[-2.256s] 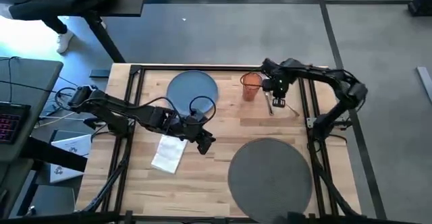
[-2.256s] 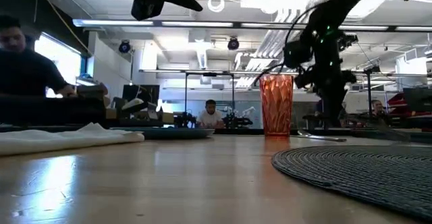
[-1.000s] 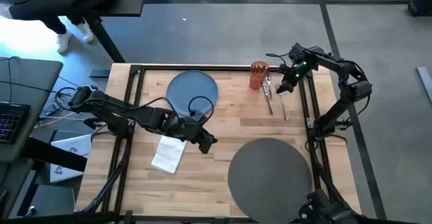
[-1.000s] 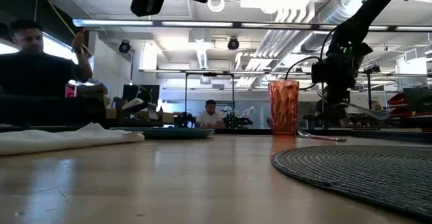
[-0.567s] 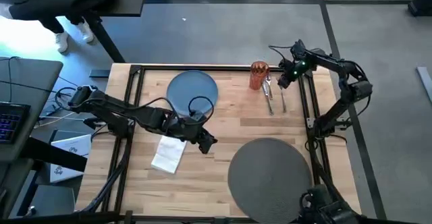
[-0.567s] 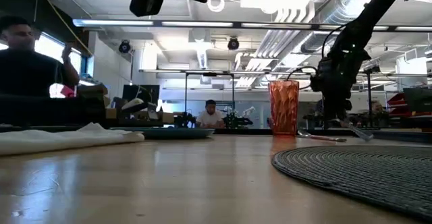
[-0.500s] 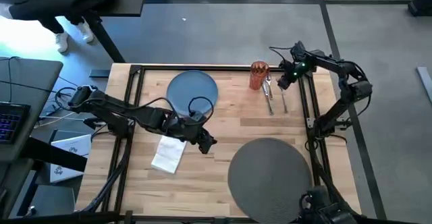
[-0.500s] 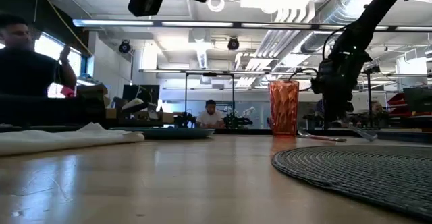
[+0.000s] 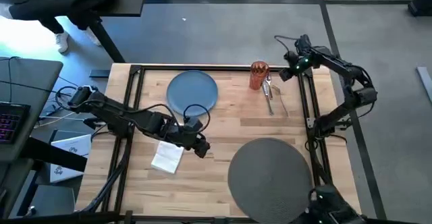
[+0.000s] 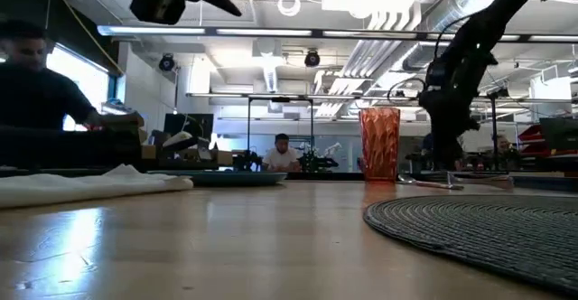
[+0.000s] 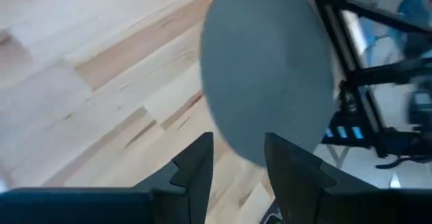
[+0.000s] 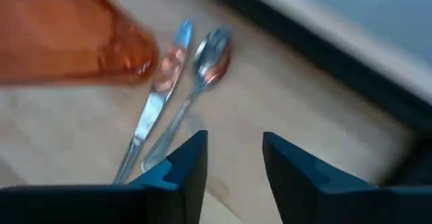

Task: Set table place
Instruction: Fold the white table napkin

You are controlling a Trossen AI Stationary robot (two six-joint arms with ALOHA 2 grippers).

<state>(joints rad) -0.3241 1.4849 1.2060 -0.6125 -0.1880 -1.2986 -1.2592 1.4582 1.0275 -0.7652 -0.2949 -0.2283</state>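
Observation:
The wooden table (image 9: 223,126) carries a round dark grey mat (image 9: 270,173) near the front right, a blue plate (image 9: 192,91) at the back and a white napkin (image 9: 167,158) at the left. An orange tumbler (image 9: 258,75) stands at the back right, with a knife (image 12: 156,99) and a spoon (image 12: 202,69) lying flat beside it. My left gripper (image 9: 201,148) hangs open above the table just right of the napkin, and the mat (image 11: 270,69) shows ahead of it. My right gripper (image 9: 288,73) is open above the cutlery, right of the tumbler (image 12: 67,35).
Black rails (image 9: 307,96) run along the table's edges. A grey desk with a keyboard (image 9: 8,123) stands off the left side. People sit in the room behind the table (image 10: 36,92). Bare wood lies between the napkin and the mat.
My left gripper has hardly moved and is still just right of the napkin. My right gripper has drawn back toward the far right corner, still near the cutlery. The tumbler has moved toward the back right, while the knife and spoon have stayed where they were.

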